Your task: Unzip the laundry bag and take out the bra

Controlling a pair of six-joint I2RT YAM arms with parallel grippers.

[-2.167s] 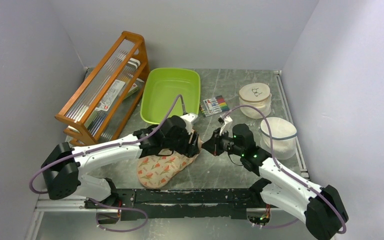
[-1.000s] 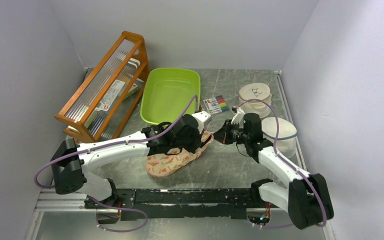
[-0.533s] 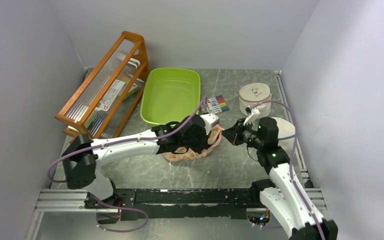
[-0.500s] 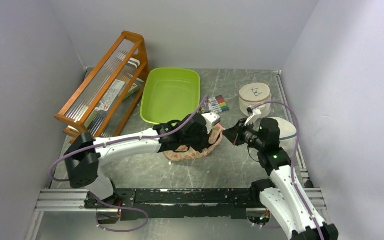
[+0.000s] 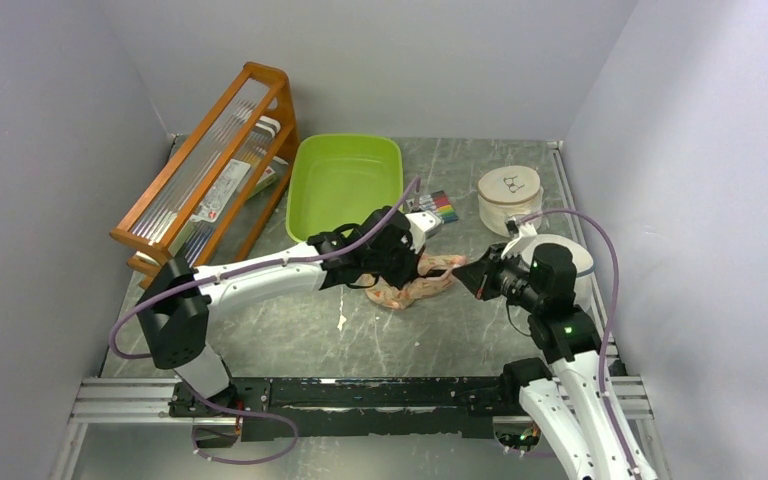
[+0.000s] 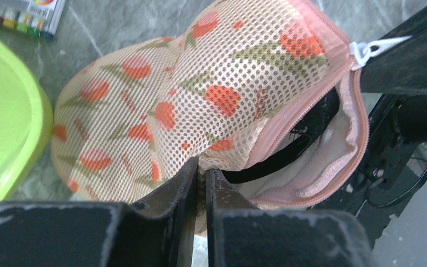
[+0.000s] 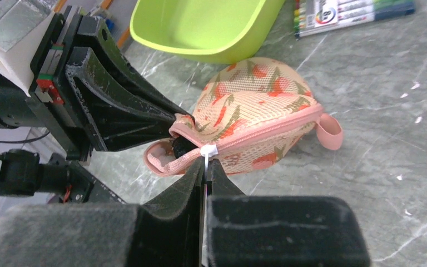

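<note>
The laundry bag [image 5: 412,290] is a cream mesh case with red-green print and pink edging, stretched between my two grippers at mid-table. In the left wrist view my left gripper [image 6: 200,166] is shut on a fold of the laundry bag [image 6: 172,105] beside its zip opening. The zip gapes at that end, and the black bra [image 6: 297,146] shows inside against the white lining. My right gripper [image 7: 205,164] is shut on the white zip pull [image 7: 207,150]. The pink loop [image 7: 329,132] hangs at the bag's far end. In the top view, my left gripper [image 5: 403,264] and my right gripper [image 5: 463,277] face each other.
A green tub [image 5: 345,185] sits behind the bag, with a pack of markers [image 5: 435,208] to its right. A wooden rack [image 5: 210,165] stands at the back left. Two round white tubs [image 5: 510,195] [image 5: 564,262] stand on the right, the nearer one beside my right arm.
Both arms have carried the bag from the near middle of the table toward the right and farther back. The bag now hangs stretched between the grippers with its zip gaping.
</note>
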